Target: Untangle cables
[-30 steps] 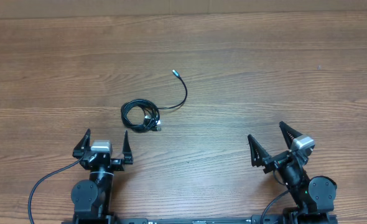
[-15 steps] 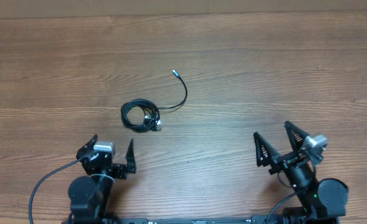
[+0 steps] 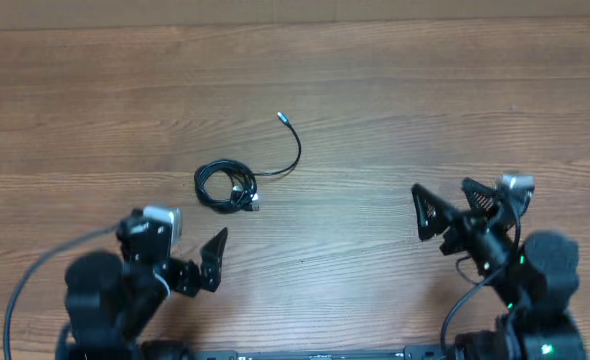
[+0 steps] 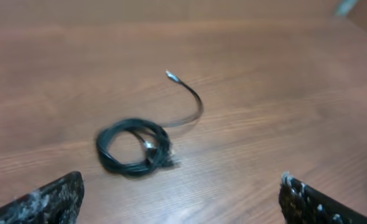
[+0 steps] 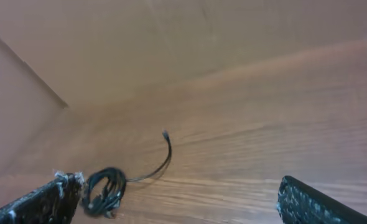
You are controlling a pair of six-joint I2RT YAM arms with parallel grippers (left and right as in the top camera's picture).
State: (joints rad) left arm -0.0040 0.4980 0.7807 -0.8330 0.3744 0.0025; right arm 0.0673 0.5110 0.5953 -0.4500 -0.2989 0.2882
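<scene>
The left gripper is wide open and holds nothing. The right gripper is open and empty too. The cables lie in a tangled loop on the table, near the left gripper and far from the right one. Nothing is untangled yet, so all the work is left.

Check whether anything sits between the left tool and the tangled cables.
Nothing visible does. Only bare wooden table lies between the open left tool and the coiled cables.
</scene>
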